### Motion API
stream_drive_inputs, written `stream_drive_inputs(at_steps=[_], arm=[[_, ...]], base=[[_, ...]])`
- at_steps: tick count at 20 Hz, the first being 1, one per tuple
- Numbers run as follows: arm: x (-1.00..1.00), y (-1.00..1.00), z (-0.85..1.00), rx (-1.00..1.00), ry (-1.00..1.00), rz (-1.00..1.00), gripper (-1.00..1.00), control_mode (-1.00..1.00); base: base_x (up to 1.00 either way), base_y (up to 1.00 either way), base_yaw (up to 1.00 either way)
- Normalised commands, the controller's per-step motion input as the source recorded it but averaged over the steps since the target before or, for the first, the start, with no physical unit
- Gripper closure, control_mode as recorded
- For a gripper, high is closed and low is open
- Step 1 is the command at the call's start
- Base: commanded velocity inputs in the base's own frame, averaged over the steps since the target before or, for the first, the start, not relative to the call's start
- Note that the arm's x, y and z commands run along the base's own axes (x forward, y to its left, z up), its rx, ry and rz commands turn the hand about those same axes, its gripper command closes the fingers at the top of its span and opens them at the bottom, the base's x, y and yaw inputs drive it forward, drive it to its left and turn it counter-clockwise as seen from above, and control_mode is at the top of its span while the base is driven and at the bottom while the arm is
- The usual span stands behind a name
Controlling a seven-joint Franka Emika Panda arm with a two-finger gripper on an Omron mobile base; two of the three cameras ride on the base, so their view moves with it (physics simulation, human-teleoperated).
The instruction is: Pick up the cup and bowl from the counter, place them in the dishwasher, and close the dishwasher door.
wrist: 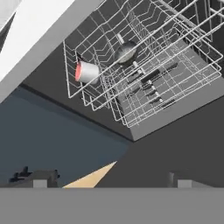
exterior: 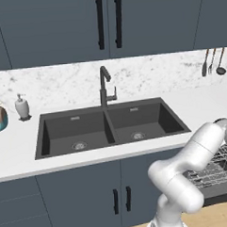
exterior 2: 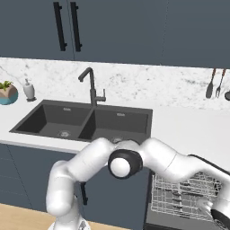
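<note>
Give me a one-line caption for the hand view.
Cup on its side and bowl in the pulled-out dishwasher rack, seen over the open door.

The white arm (exterior 2: 148, 159) rises from its base, folds at a raised elbow, then stretches out low and to the right, forearm sloping downward. In the left base view the arm (exterior: 193, 163) bends the same way, elbow running off the right edge. The dark joint cap faces the right base camera. In the hand view the gripper (wrist: 107, 181) is spread wide, its two dark fingertips (wrist: 39, 179) set well apart, holding nothing between them.
</note>
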Motion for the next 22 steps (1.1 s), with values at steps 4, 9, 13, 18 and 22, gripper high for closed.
stream_drive_inputs(at_steps=[4,9,13,18,22], arm=[[-0.98,0.45,0.59,0.0,0.0,-0.26,-1.0,-1.0],[-0.99,0.65,0.0,0.01,0.01,-0.25,-1.0,-1.0],[-0.43,0.34,-0.26,0.11,0.0,-0.2,-1.0,-1.0],[0.0,-0.1,-0.29,0.33,0.02,-0.11,-1.0,-1.0],[-0.01,-0.38,-0.52,0.42,0.0,-0.08,-1.0,-1.0]], base=[[0.0,0.0,0.0],[0.0,0.0,0.0],[0.0,0.0,0.0],[0.0,0.0,0.0],[0.0,0.0,0.0]])
